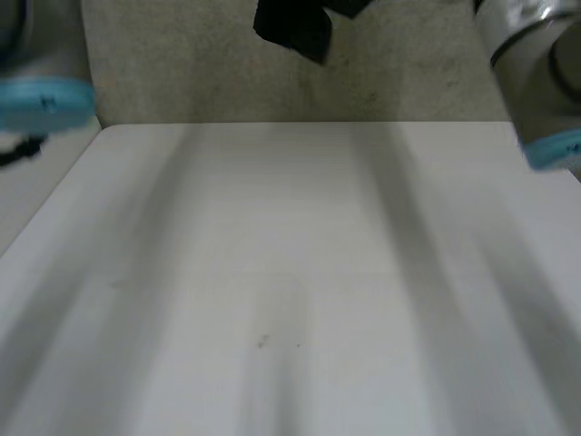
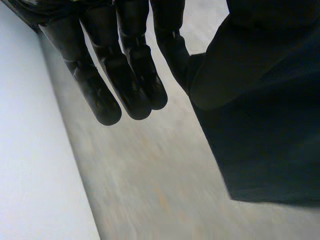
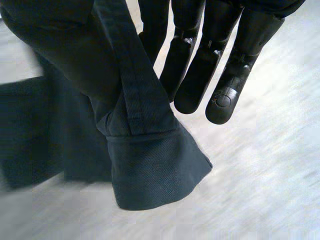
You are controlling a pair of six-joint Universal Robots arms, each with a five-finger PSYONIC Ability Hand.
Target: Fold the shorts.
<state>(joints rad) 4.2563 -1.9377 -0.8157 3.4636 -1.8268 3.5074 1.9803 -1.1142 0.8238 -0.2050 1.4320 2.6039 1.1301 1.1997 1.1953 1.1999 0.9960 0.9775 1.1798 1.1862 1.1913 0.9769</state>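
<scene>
A broad, smooth white table takes up the middle and lower frame of the head view, flat and matte, with a few tiny dark specks below centre. Beyond its far edge lies a mottled beige floor, rough like carpet. The dark charcoal woven-cloth shorts hang at top centre, clear of the table. The grey left arm with its light-blue cap sits upper left, the right arm upper right. The black left hand has straight fingers, with the shorts nipped between thumb and nearest finger and a limp fold hanging behind the thumb. The black right hand pinches likewise, a stitched band and hem dangling beside its fingers.
</scene>
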